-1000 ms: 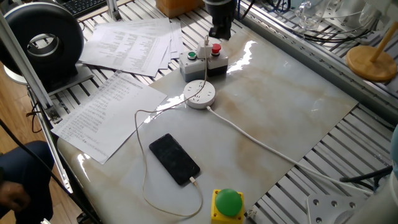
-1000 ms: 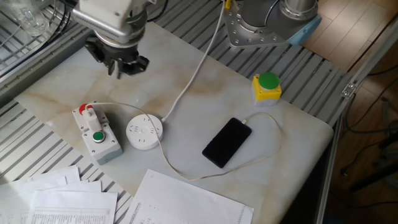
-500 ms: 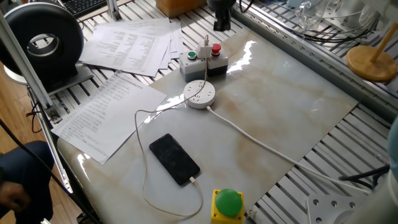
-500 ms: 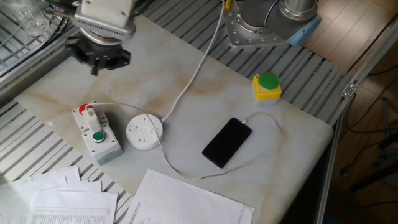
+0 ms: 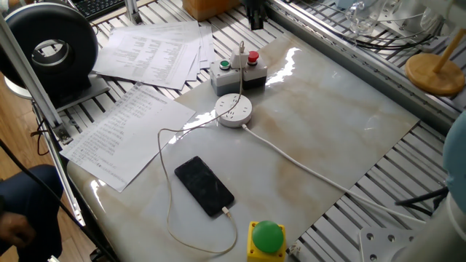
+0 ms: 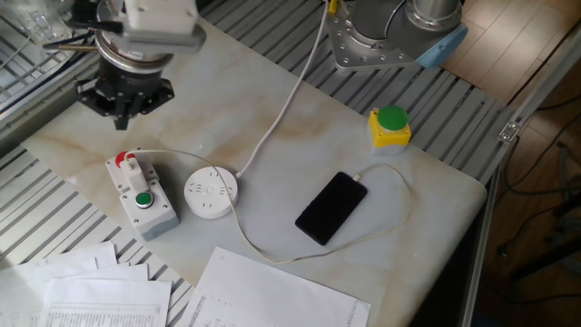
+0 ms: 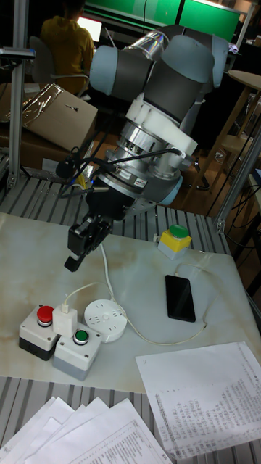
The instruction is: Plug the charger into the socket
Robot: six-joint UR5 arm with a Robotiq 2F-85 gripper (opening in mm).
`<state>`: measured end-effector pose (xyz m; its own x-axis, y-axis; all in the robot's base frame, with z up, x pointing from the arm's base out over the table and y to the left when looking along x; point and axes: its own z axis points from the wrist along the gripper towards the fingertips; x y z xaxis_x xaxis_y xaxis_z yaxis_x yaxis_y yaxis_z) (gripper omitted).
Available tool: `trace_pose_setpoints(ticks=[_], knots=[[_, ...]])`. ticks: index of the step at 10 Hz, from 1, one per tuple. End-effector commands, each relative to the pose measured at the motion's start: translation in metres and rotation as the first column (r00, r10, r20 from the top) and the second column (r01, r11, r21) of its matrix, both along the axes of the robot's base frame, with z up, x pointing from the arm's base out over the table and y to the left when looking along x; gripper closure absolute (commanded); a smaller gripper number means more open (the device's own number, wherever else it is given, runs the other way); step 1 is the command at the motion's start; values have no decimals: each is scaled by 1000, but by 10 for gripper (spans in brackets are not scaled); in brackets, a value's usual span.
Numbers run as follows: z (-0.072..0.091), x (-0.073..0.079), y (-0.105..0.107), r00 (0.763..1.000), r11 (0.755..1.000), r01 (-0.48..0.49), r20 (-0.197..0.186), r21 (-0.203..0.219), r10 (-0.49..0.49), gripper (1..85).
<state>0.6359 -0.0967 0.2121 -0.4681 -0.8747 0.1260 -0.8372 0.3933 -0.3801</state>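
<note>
The charger [image 5: 241, 58] [image 7: 65, 317], a small white cube, rests on top of the grey button box [image 5: 239, 74] between its red and green buttons. Its thin cable runs to the black smartphone [image 5: 204, 185] [image 6: 331, 208]. The socket [image 5: 234, 110] [image 6: 211, 193] [image 7: 104, 318], a round white puck with a thick cord, lies just beside that box. My gripper [image 6: 123, 102] [image 7: 75, 258] hangs above the marble slab beyond the button box, well away from charger and socket. It is closed and holds nothing. In one fixed view only its lower end [image 5: 256, 18] shows at the top edge.
A yellow box with a green dome button [image 5: 266, 239] [image 6: 391, 125] stands near the phone. Printed sheets [image 5: 131, 116] [image 7: 196, 395] lie along one side of the slab. A black spool [image 5: 51, 47] and a wooden stand [image 5: 437, 73] sit off the slab.
The gripper has drifted a little to the side, still holding nothing. Charger, socket and phone have stayed put.
</note>
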Motion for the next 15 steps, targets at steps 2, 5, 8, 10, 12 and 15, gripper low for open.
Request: trace_pose_setpoints(ticks=[2, 5, 8, 10, 12, 15], knots=[[2, -1, 34, 990, 984, -136, -17, 116, 139, 843], [0, -5, 47, 976, 966, -209, -36, 149, 217, 843], [-6, -27, 57, 989, 971, -85, -101, 223, 110, 843], [-7, -27, 62, 991, 967, -58, -100, 249, 86, 843], [-6, -26, 54, 993, 974, -38, -96, 224, 61, 843], [-3, -21, 56, 984, 964, -123, -95, 236, 148, 843]])
